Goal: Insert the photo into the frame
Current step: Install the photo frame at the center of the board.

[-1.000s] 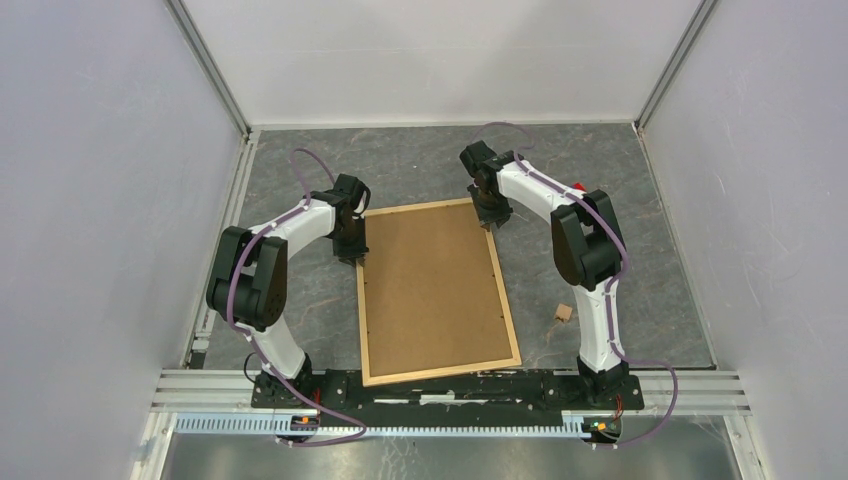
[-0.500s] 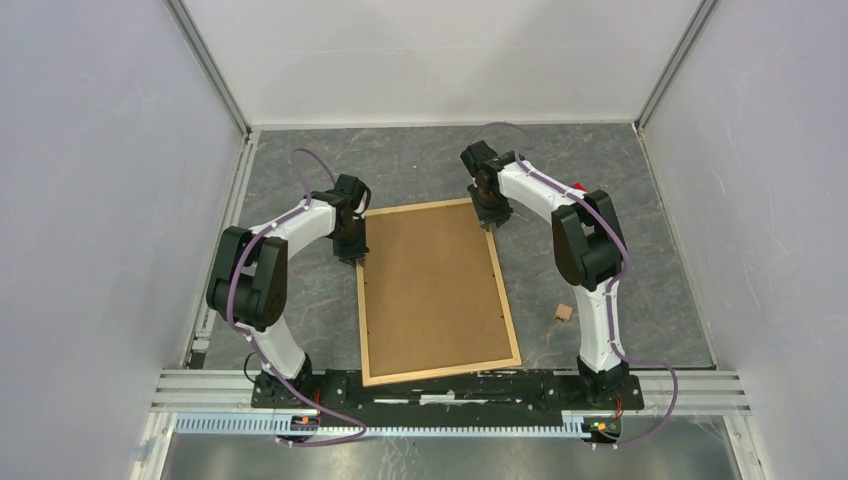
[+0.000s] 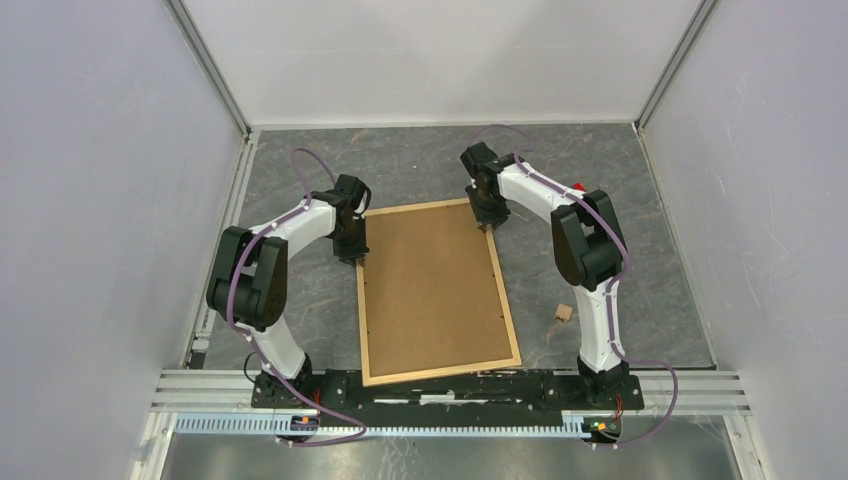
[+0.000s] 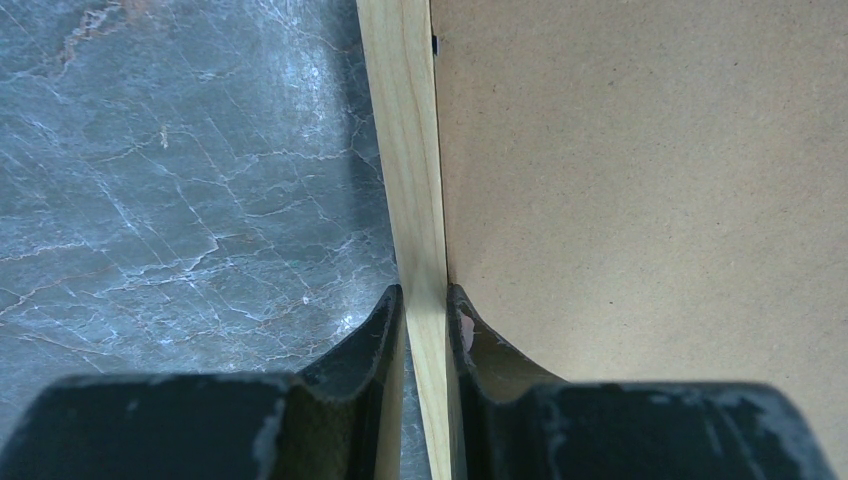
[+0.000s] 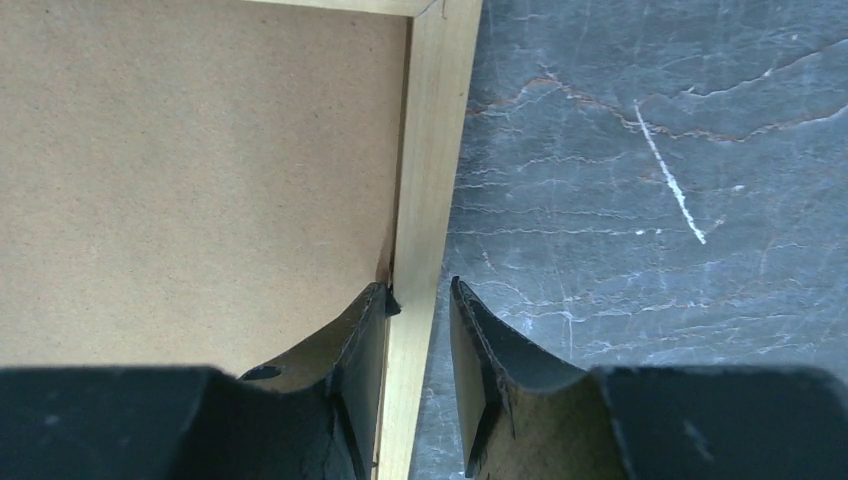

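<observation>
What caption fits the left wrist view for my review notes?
Left gripper shut on a wood strip of the frame, backing panel on one side, grey table on the other.

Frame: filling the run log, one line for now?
frame back up | left gripper shut on left edge | right gripper straddles right edge, grip unclear | photo not visible

Pale natural wood on the frame (image 4: 412, 150) strip between the black left pincer (image 4: 425, 292) fingers; plain speckled brown on its back, right of them. Same pale wood inside the black right pincer (image 5: 418, 285); dark grey table (image 5: 650, 200), white-veined like marble, to its right.
</observation>
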You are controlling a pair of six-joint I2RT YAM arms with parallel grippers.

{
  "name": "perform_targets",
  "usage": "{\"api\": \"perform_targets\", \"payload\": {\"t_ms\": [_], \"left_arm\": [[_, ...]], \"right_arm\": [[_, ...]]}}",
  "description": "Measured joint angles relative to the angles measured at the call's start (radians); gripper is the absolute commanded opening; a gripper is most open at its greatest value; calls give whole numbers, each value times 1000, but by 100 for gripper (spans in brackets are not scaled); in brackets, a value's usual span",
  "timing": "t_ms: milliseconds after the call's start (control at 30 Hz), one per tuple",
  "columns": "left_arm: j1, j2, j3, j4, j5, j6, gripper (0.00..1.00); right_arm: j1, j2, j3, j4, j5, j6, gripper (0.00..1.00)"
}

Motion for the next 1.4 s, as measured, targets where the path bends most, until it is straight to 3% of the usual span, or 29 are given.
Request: {"api": "perform_targets", "payload": {"t_ms": [467, 667, 867, 1000, 1167, 1400], "left_arm": [[-1, 0, 0, 0, -1, 0, 13], [-2, 0, 2, -3, -2, 2, 39], [-7, -6, 26, -63, 7, 5, 57], [-55, -14, 156, -122, 18, -8, 66], [-193, 4, 340, -80, 111, -85, 65], [-397, 256, 550, 6, 187, -229, 51]], "right_arm": [[2, 0, -8, 6, -10, -16, 39], [-24, -16, -48, 46, -77, -67, 37], [-100, -171, -297, 199, -232, -100, 42], [-116, -240, -406, 255, -254, -120, 44], [-121, -346, -544, 309, -267, -127, 50], [-144, -482, -722, 411, -296, -112, 39]]}}
